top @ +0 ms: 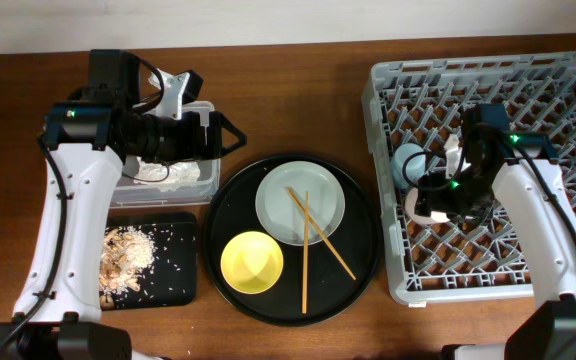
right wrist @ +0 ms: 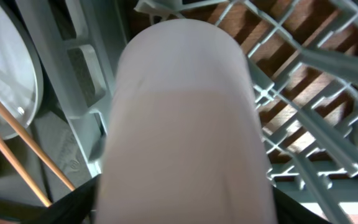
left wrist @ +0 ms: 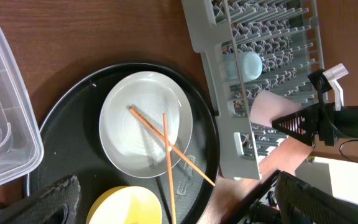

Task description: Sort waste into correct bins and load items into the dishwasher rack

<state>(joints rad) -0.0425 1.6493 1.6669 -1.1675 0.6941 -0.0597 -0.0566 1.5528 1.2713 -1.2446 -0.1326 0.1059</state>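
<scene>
The rack [top: 380, 120] is grey with a lattice base. The bowl [top: 252, 262] is yellow, the plate [top: 273, 200] pale grey-green, the round tray [top: 360, 240] black.

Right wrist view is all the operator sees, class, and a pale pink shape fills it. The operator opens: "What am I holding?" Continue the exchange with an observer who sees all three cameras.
Observer: A small pink cup. The right gripper grips it over the dishwasher rack, near its left wall.
Operator: Is anything loaded in the rack?
Observer: Yes, a light blue cup sits just behind yours, by the same wall.
Operator: Where is the other arm?
Observer: The left gripper is open, at the right edge of the clear tub.
</scene>
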